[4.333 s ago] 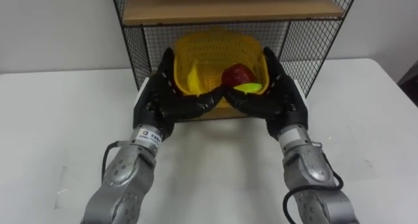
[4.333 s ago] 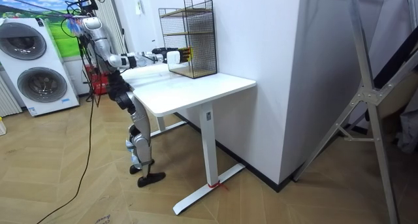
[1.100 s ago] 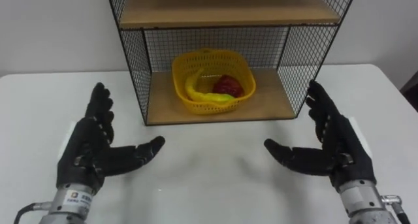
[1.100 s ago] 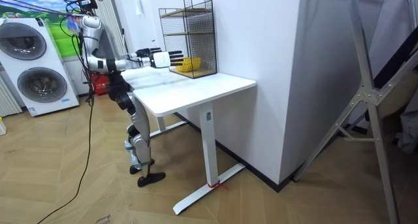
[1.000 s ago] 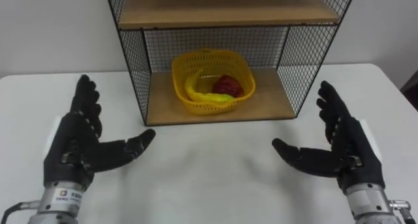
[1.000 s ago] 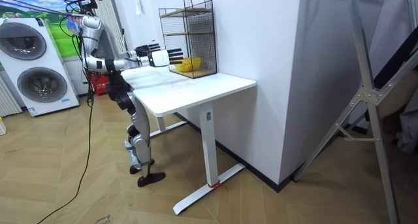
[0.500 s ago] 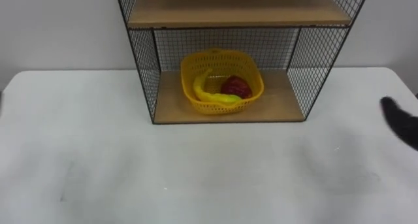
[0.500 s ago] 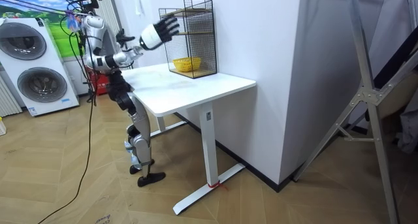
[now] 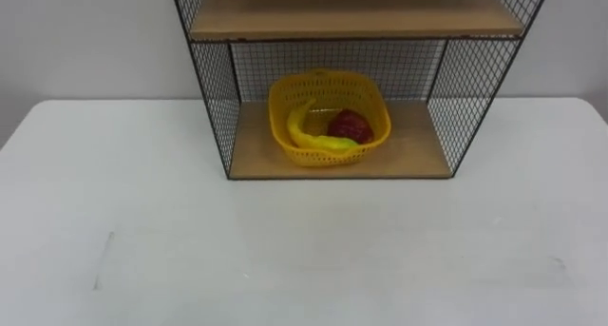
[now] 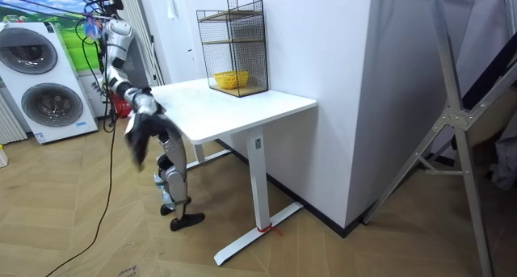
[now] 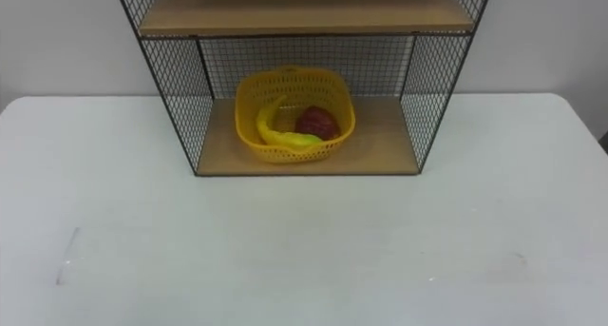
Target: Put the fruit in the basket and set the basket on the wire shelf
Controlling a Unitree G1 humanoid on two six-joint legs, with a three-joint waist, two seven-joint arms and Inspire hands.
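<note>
Sitting on the lower board (image 9: 410, 151) of the wire shelf (image 9: 211, 90), the yellow basket (image 9: 372, 110) holds a banana (image 9: 309, 134) curled along its front-left wall and a dark red fruit (image 9: 351, 126) just beside it on the right. The basket stands upright and level, a little left of the middle of the compartment, and nothing touches it.

What has changed is the hands. Four seconds ago they were clasped round the basket at the mouth of the shelf. A second ago they were spread flat over the bench (image 9: 304, 255) on either side, and half a second ago one arm was flung up beside the shelf. Now the room view shows the robot at the bench's end on that view's left, with its arms dropped and the hands (image 10: 135, 144) reduced to a dark smear low by the hip. Whether the fingers are apart or together I cannot tell. The basket itself has not shifted since it was let go.

I judge both halves of the task done: the fruit is in the basket, the basket is shelved and released, and nothing is left to move.

No brand, label or writing can be read on the basket, fruit, shelf or bench. Any print on the washing machines (image 10: 36, 83) at the room view's left is too small to make out.
</note>
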